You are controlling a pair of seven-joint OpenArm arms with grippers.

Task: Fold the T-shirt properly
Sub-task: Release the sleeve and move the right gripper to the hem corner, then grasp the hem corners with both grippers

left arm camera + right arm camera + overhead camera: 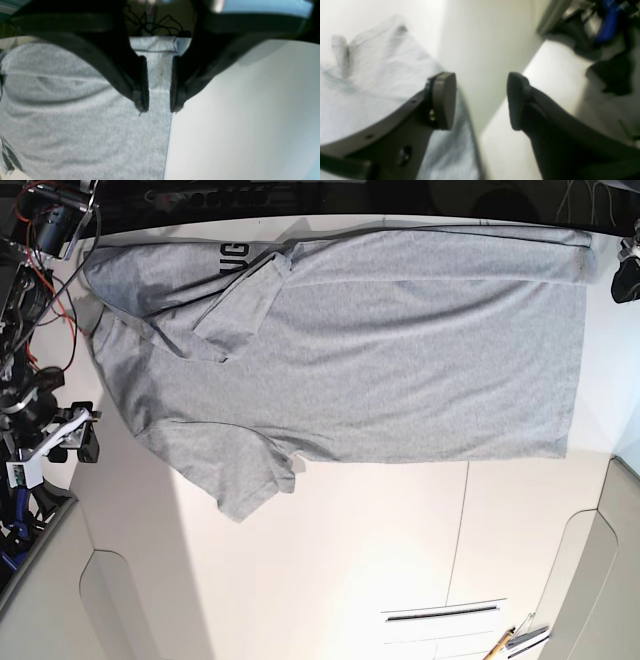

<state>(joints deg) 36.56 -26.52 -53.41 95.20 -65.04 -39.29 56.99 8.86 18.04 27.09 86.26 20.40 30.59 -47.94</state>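
The heather-grey T-shirt (400,360) lies spread on the white table (350,580), neck to the left and hem to the right. One sleeve is folded over, and black letters (232,250) show at the top left. My left gripper (158,105) is over the shirt's edge (75,125), its jaws narrowly apart with flat fabric showing between them. A rolled hem end (155,43) lies beyond. In the base view it is a dark shape at the far right edge (630,272). My right gripper (481,100) is open and empty beside the shirt (370,87), at the table's left side (85,442).
Cables and electronics (40,230) crowd the left edge of the base view. A pen and small tools (515,640) lie at the bottom right. Black cables (155,25) hang beyond the table's far edge. Dark gear with a blue part (607,22) sits off the table.
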